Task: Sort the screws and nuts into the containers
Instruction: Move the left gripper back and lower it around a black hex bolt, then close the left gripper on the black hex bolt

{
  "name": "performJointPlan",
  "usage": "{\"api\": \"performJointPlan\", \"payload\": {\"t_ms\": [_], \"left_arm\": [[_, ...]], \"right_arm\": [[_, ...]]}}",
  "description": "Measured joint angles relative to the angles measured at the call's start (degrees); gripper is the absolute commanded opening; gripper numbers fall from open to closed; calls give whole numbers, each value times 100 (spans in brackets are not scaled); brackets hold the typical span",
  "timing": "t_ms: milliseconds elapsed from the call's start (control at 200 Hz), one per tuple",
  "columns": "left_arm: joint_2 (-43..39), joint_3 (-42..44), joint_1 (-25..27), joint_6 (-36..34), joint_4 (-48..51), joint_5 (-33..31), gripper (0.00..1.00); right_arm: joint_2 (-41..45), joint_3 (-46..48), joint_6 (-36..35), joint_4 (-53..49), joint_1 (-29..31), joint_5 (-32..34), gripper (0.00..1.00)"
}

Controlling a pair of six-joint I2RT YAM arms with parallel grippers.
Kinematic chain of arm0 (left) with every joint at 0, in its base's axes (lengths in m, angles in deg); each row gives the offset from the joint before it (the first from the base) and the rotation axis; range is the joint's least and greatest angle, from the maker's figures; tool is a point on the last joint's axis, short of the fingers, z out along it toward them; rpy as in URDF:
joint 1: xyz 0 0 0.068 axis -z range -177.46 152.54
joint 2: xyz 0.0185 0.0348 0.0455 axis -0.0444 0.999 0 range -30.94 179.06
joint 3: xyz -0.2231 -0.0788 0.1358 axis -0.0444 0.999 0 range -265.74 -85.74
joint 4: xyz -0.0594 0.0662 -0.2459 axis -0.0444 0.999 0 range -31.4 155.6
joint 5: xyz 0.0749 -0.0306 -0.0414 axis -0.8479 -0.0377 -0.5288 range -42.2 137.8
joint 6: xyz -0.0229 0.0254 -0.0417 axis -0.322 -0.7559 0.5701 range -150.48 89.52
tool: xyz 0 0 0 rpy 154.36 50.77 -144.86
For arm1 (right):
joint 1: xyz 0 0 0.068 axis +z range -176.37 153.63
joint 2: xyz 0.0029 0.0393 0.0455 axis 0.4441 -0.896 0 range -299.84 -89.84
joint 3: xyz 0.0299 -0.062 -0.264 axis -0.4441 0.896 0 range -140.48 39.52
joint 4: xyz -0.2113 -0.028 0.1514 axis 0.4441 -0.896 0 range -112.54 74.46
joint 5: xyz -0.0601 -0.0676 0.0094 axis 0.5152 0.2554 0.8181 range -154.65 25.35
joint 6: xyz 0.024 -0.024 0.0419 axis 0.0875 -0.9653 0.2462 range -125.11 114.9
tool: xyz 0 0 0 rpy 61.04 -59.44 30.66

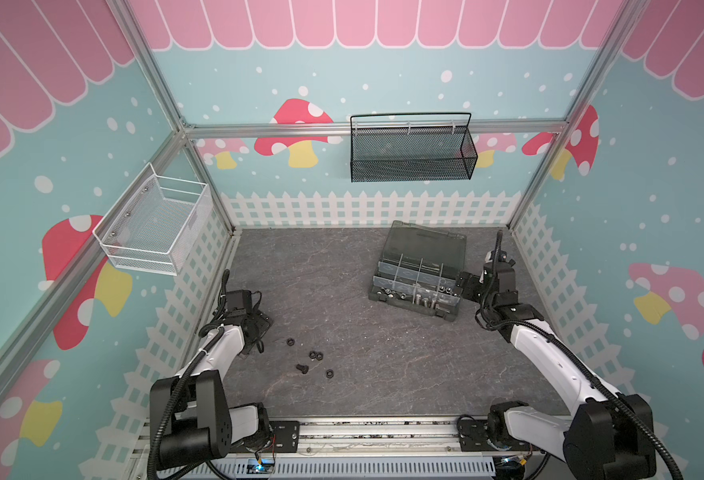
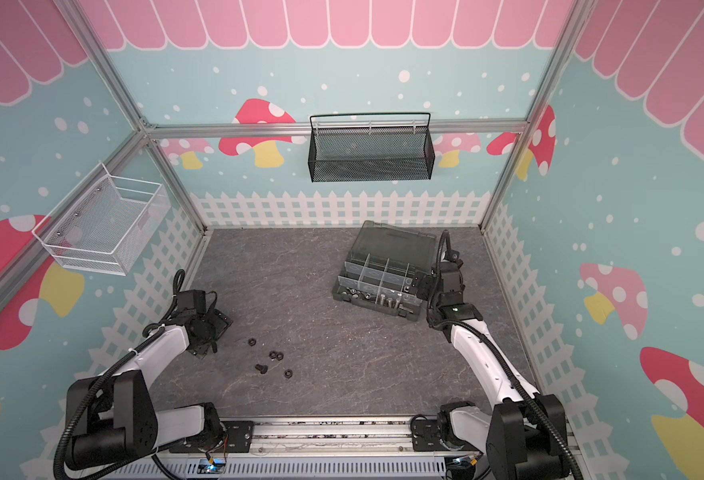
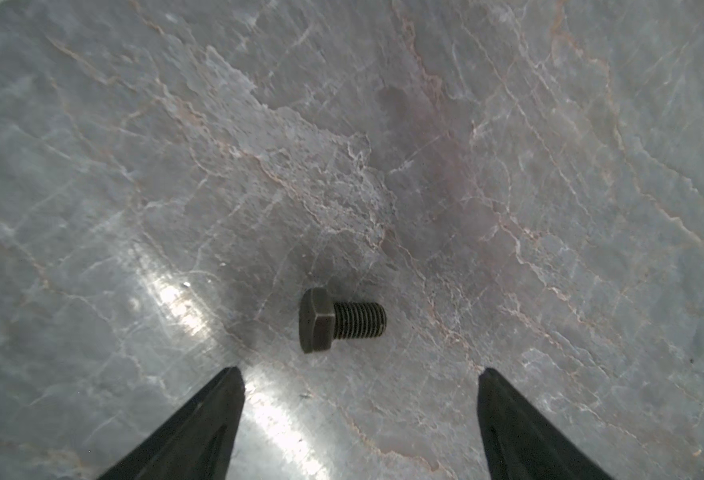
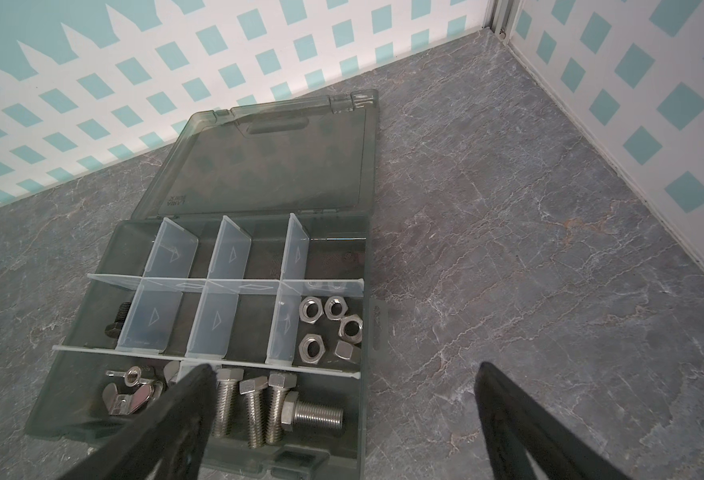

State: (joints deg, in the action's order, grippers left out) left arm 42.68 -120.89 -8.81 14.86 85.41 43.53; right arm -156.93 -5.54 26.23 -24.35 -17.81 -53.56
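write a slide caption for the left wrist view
Open left pincer facing a short black screw lying on the grey table.

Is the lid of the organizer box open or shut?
Open: the lid is swung back from the organizer box, and its compartments show uncovered.

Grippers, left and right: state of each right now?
Left gripper: open, holding nothing; black screw lies loose ahead of its tips.
Right gripper: open, empty, at the organizer box.

Robot test cell, aluminium frame (image 1: 238,132), mushroom-print walls (image 1: 383,83), two arms (image 1: 541,345) on a rail (image 1: 375,436), grey stone-look tabletop (image 1: 383,353)
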Motion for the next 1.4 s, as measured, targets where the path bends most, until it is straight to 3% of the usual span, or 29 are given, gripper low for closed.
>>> {"api": "performJointPlan", "payload": {"t_ms": [205,470,956,1401], "left_arm": [[249,2,0,81,-251,33,73],[605,-72,-15,94,-546,-2,72],[1467,-686,-15,72,-1036,-87,60],[1355,-721,61,-76,-437,-140,52]], "right_arm": [[-125,0,-2,13,0,0,98],[-221,0,-17,33,0,-2,98],[-221,-15,-22,33,0,-2,98],[-214,-70,24,31,0,136,98]]}}
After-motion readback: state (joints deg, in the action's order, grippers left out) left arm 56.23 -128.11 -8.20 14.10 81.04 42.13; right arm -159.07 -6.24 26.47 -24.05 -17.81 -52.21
